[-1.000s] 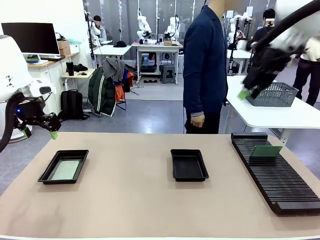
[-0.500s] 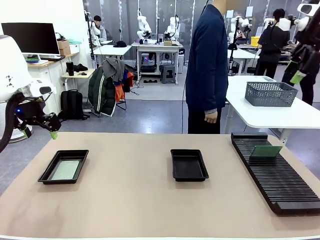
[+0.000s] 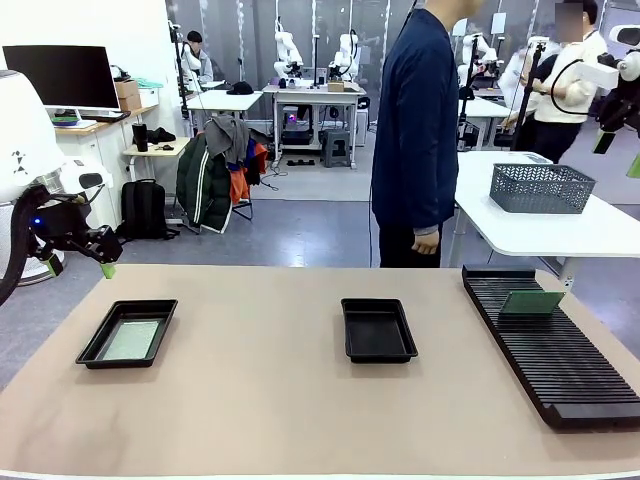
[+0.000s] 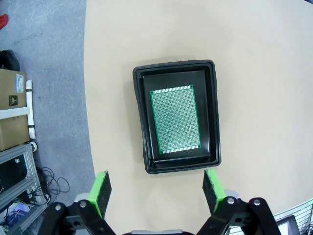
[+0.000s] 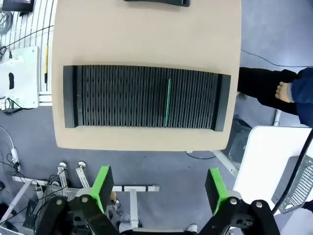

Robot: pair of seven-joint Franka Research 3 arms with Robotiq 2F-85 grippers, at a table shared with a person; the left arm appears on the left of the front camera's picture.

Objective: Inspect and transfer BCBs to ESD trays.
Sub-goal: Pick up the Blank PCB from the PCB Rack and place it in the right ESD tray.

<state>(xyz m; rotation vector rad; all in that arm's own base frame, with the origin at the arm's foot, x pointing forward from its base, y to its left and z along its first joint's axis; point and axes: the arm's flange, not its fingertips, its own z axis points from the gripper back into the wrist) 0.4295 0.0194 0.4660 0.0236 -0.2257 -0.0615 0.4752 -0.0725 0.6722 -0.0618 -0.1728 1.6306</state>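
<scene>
Right arm has swung up and off to the far right since a second ago, clear of the grey mesh basket. The person has shifted a little; left arm unchanged.

Standing BCB sits on edge in the slotted rack, toward the person's end. Flat BCB lies in the left tray. Centre tray is empty.

Right gripper hangs high over the rack, jaws wide, holding nothing. Left gripper is wide too, empty, above its tray.

Likely next: fetch the standing board. Best to set the pads across its thin faces, descend square to the slot, pinch near the top and lift straight so the ribs don't snag.

Writing: label on cardboard box too small to read; nothing else legible.
</scene>
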